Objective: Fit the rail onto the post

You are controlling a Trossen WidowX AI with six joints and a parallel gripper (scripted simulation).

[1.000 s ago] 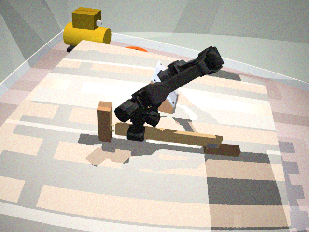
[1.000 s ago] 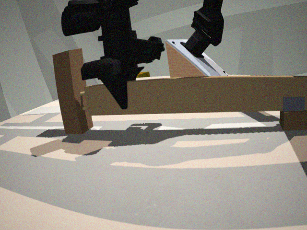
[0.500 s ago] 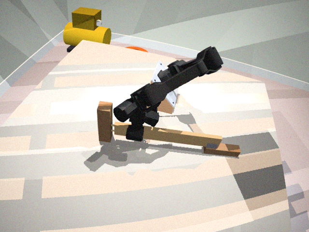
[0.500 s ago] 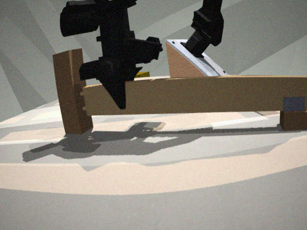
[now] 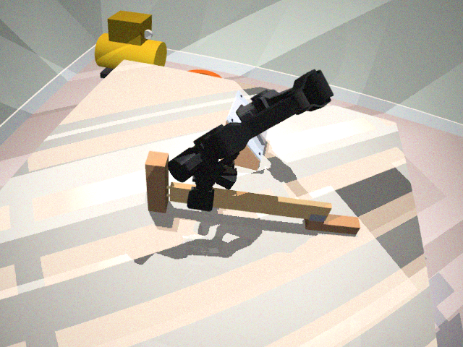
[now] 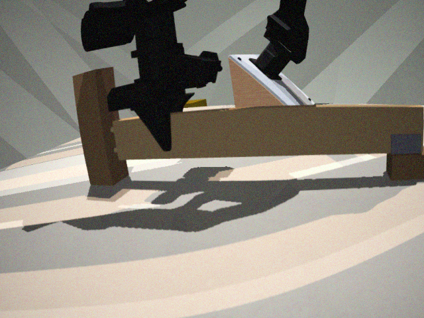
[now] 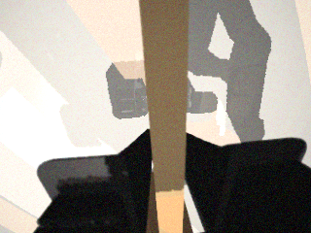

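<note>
The long wooden rail is held off the table and looks about level. My gripper is shut on the rail close to its near end. The wooden post stands upright just beyond that end. A narrow gap with short lengths of the pegs shows between post and rail in the top view; how deep the pegs sit in the holes is hidden. The far end rests in the bracket on the footboard block.
The arm's base sits on a sloped wooden wedge with a pale plate, behind the rail. A yellow machine and an orange object are far back. Shadows cross the table.
</note>
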